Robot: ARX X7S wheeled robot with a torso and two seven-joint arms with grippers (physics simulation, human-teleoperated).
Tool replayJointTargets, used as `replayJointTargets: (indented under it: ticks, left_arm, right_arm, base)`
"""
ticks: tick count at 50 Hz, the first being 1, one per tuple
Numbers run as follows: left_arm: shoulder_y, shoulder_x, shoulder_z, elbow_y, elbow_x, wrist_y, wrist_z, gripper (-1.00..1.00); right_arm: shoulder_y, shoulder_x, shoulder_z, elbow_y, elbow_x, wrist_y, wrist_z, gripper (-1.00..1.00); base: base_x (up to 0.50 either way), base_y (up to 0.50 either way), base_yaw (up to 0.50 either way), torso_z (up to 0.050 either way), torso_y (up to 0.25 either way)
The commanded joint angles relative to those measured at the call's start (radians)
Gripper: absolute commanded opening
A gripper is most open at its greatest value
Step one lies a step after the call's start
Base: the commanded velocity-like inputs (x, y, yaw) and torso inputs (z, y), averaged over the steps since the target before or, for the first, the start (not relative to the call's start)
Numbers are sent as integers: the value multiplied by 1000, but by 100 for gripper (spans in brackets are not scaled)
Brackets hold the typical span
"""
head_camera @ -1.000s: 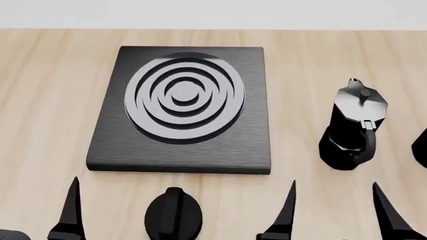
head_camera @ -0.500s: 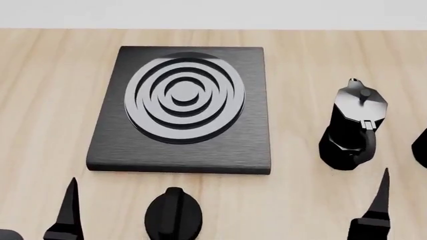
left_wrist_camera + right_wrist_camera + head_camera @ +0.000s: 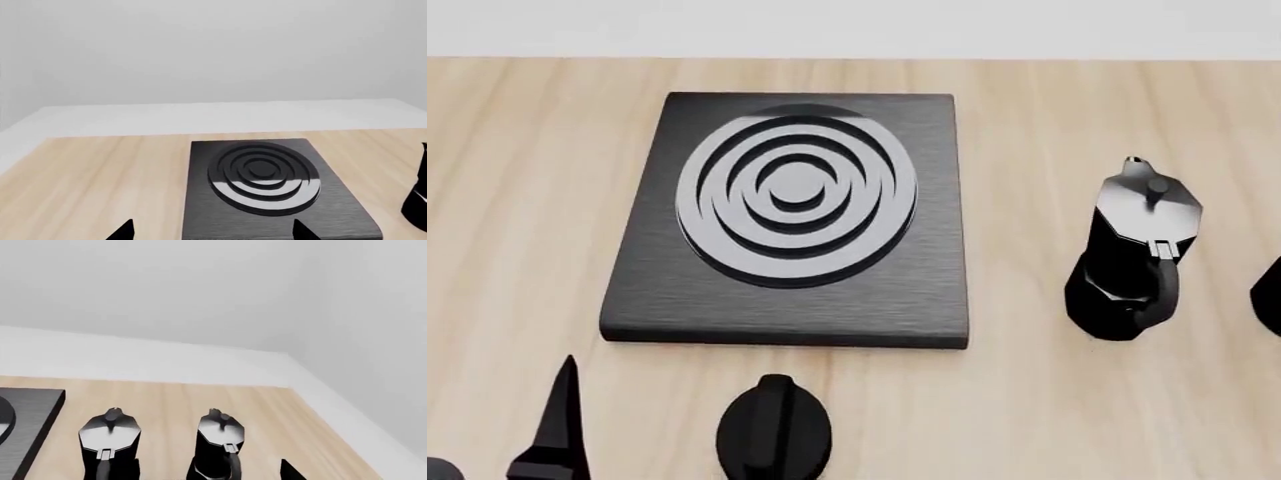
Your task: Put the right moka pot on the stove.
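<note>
right moka pot (image 3: 1270, 295) edge-cropped

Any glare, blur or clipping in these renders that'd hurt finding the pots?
Head view: sharp, flat light, faint shadows; the burner rings of the stove reflect pale grey; the right pot is cut by the frame edge. Right wrist view: both pots in frame, sheen on the lid of the right pot, bases cropped. Left wrist view: slightly soft; only a sliver of a pot at the edge.
</note>
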State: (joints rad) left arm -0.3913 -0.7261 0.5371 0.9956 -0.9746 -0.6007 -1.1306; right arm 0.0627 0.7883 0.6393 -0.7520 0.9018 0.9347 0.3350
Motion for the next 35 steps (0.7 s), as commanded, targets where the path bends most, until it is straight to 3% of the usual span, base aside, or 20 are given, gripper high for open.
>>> replayJointTargets:
  ticks: [1,15,35]
  left_arm:
    - [8,-10,0,-7,7,17,4,100]
    - [7,-16,2,-14,9,27,5,100]
    - [-11,-13,17,-17,10,18,-2,100]
  right_arm:
    - [73,78,25,140,56,36,-37,100]
    - [234,121,-186,343,-16,-20,-82,100]
    - [372,92,-423,558,-159,-107,-129,100]
  base:
    - [0,0,0,0,0]
    - [0,0,0,0,0]
    - [0,0,0,0,0]
